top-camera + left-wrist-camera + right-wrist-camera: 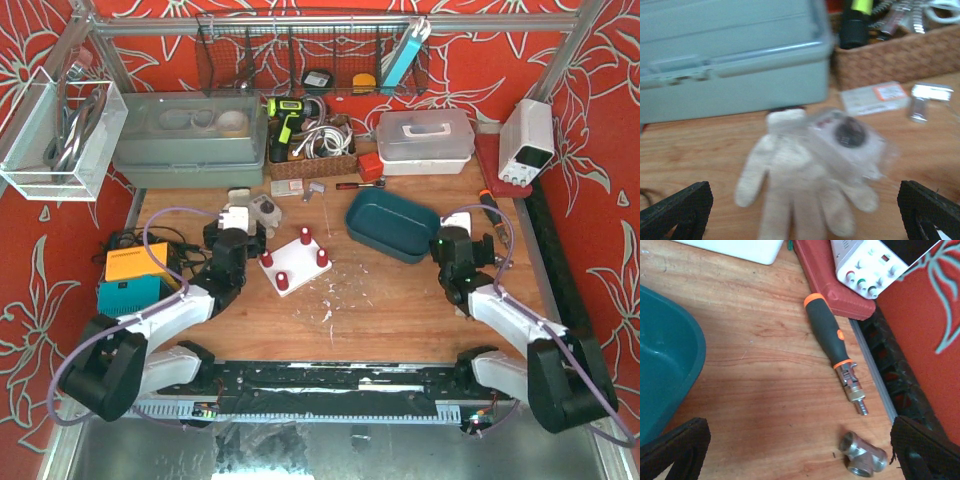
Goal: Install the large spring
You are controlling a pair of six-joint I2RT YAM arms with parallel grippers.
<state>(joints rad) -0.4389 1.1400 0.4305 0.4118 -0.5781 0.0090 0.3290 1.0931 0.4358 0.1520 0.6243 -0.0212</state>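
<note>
A white base with several red pegs (295,262) sits on the wooden table left of centre. A clear plastic bag holding a dark coiled spring (850,132) lies on a white work glove (790,175), just in front of the grey toolbox (730,55). The bag also shows in the top view (266,209). My left gripper (804,212) is open and empty, hovering just short of the glove; in the top view it (233,238) is left of the base. My right gripper (800,447) is open and empty over bare table at the right (455,240).
A teal bin (392,222) lies between the arms. An orange-and-black screwdriver (827,335) and a metal tee fitting (862,457) lie by the right rail. A wicker basket (890,60), a red case (825,275), a power supply (527,140) and orange and teal boxes (135,275) ring the table.
</note>
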